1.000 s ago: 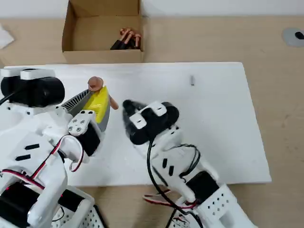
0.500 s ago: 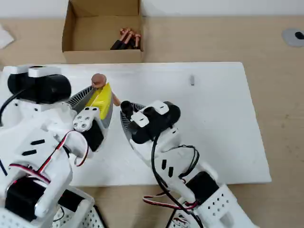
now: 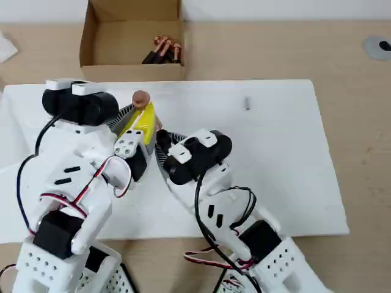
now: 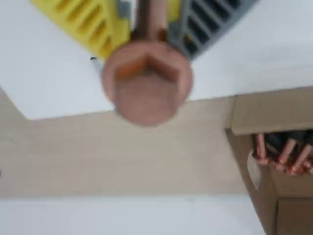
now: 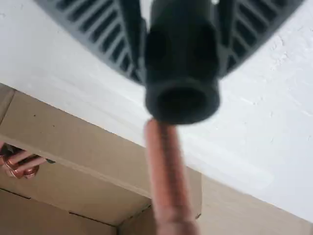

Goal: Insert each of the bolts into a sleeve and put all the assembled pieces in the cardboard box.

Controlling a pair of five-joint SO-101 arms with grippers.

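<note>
We find no text, label, number or sign that can be read on anything at this table.

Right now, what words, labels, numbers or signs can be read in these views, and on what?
None can be read.
The cardboard box, white board, bolt and sleeve bear no legible print.
The small dark mark on the board is too small to tell.
</note>
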